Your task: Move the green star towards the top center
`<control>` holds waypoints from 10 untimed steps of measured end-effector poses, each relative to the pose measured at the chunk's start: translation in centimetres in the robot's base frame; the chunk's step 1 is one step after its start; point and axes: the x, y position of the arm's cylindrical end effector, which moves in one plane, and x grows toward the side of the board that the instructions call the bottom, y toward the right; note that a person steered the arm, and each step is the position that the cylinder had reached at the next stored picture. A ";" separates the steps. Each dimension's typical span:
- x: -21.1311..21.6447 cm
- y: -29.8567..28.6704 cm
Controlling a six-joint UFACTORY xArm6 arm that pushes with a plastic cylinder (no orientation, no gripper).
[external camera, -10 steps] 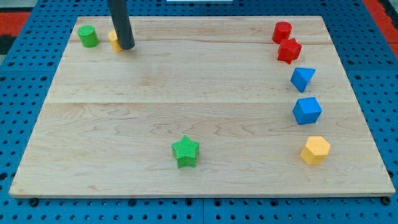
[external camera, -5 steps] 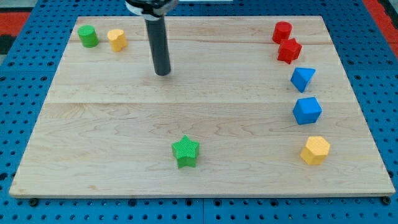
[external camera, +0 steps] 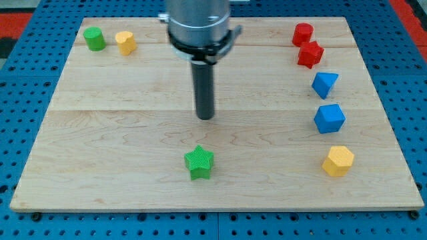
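Observation:
The green star (external camera: 199,163) lies on the wooden board (external camera: 100,120) near the view's bottom, a little left of centre. My tip (external camera: 205,117) is on the board above the star in the view, slightly to its right, with a clear gap between them. The dark rod rises from the tip to the arm's grey end at the view's top centre.
A green cylinder (external camera: 94,39) and a yellow block (external camera: 125,43) sit at the top left. Two red blocks (external camera: 303,34) (external camera: 310,54) sit at the top right. Below them on the right are a blue block (external camera: 324,84), a blue cube (external camera: 329,119) and a yellow hexagonal block (external camera: 338,161).
My tip has moved from the top left beside the yellow block, down and to the right, to the board's middle above the green star. No block has moved.

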 end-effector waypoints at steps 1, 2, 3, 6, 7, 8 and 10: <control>3.7 5.4; 9.2 6.8; 11.8 3.3; 8.3 -5.7; 7.2 -5.4; 5.1 -5.9; 2.2 -8.5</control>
